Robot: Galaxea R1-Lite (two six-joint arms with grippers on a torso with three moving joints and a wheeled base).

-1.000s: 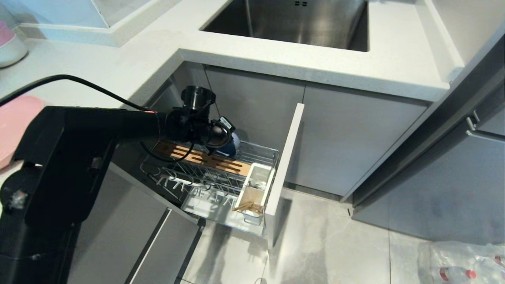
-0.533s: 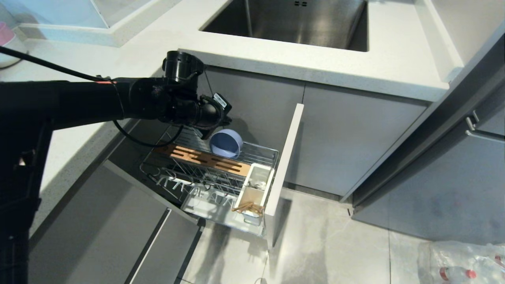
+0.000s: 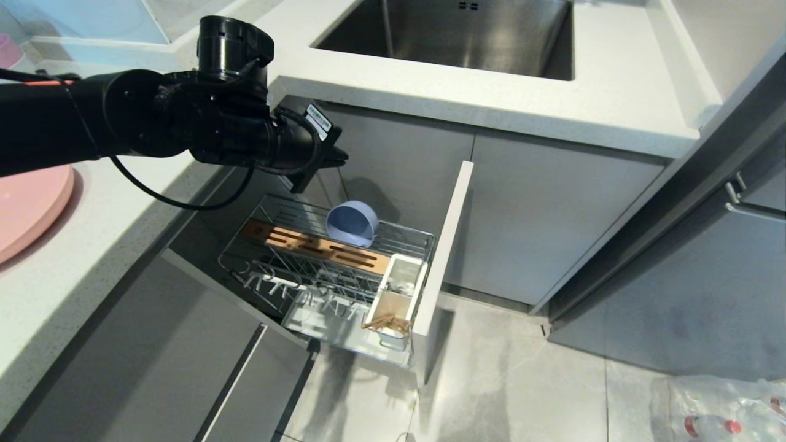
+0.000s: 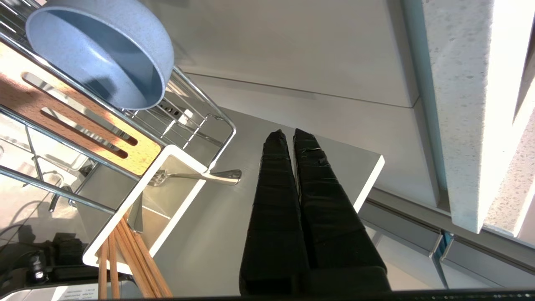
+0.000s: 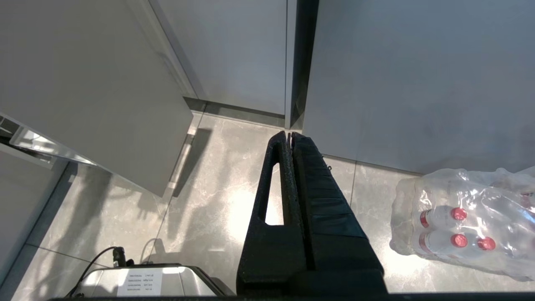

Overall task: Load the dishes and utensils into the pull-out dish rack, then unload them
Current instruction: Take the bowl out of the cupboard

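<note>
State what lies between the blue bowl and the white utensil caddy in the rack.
In the head view, the slotted wooden strip on chrome wires runs between the blue bowl and the white utensil caddy.

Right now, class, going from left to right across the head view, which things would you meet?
Pink plate → left gripper → blue bowl → white utensil caddy → white drawer front → pack of water bottles.

The right hand [image 5: 288, 134] points level over the tiled floor [image 5: 217, 179], fingers pressed together and empty. Grey cabinet fronts [image 5: 234, 50] stand beyond it. A shrink-wrapped pack of red-capped bottles [image 5: 464, 225] lies on the floor nearby.
</note>
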